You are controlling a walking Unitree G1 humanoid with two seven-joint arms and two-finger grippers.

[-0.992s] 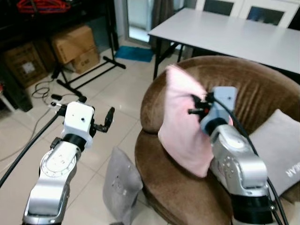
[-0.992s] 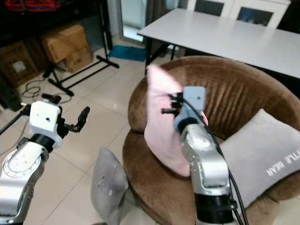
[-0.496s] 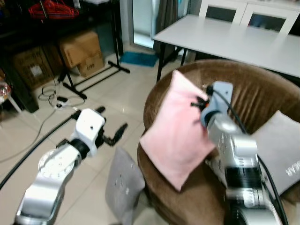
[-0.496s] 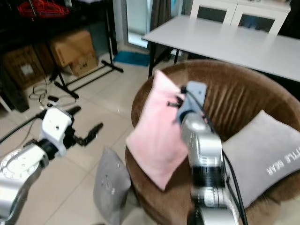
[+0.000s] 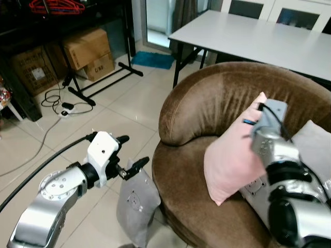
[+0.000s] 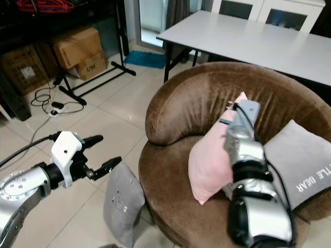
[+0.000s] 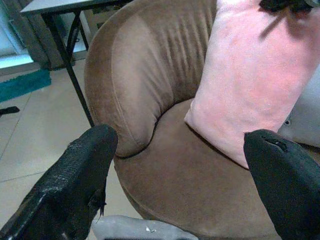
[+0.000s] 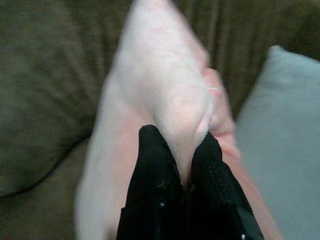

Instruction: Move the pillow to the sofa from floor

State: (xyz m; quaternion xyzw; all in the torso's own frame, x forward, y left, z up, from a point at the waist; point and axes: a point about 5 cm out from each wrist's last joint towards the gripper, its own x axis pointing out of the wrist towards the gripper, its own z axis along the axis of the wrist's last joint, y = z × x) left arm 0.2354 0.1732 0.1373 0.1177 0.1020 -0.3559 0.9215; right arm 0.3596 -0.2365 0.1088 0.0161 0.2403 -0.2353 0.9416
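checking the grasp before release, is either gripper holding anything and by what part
The right gripper pinches the pink pillow by its upper corner. The left gripper is open, holding nothing.

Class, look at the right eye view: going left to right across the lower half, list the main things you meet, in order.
left gripper → grey pillow on the floor → pink pillow → right arm → grey pillow on the sofa

Light: you get even, soft indoor brightness | Glare: pale sheen on the floor tiles (image 5: 129, 111) | Focus: your right wrist view is blurred, close-up soft.
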